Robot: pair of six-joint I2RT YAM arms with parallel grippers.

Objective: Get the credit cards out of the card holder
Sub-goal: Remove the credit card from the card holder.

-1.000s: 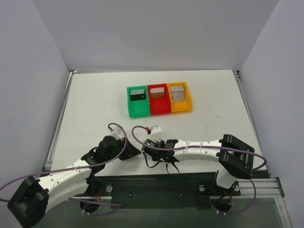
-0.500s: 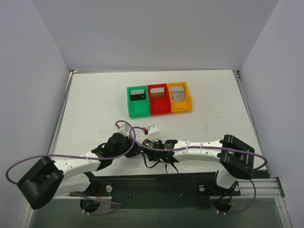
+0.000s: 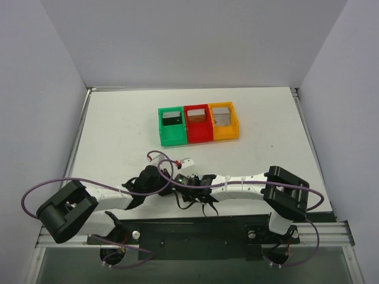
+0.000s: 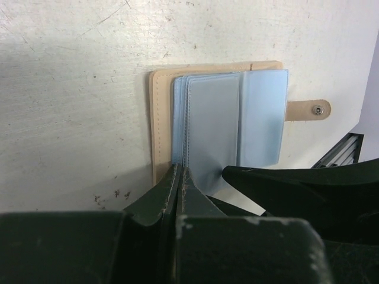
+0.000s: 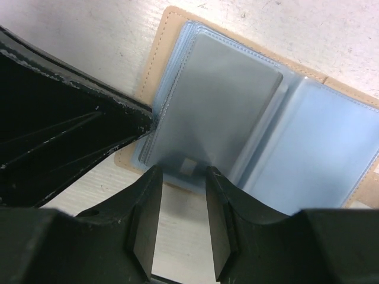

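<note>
Card holder (image 4: 213, 124): glossy plastic sleeves, matt tan border.

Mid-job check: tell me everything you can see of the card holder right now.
The tan bifold card holder lies open and flat on the white table: stitched tan border, stacked bluish-grey clear plastic sleeves, a snap tab sticking out one side. The left gripper is shut, apparently pinching a sleeve's near edge; the open right gripper straddles that edge.

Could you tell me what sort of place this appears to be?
Probably a robotics lab test cell: a white table boxed in by plain walls, two arms bolted at its near edge, three coloured bins.
</note>
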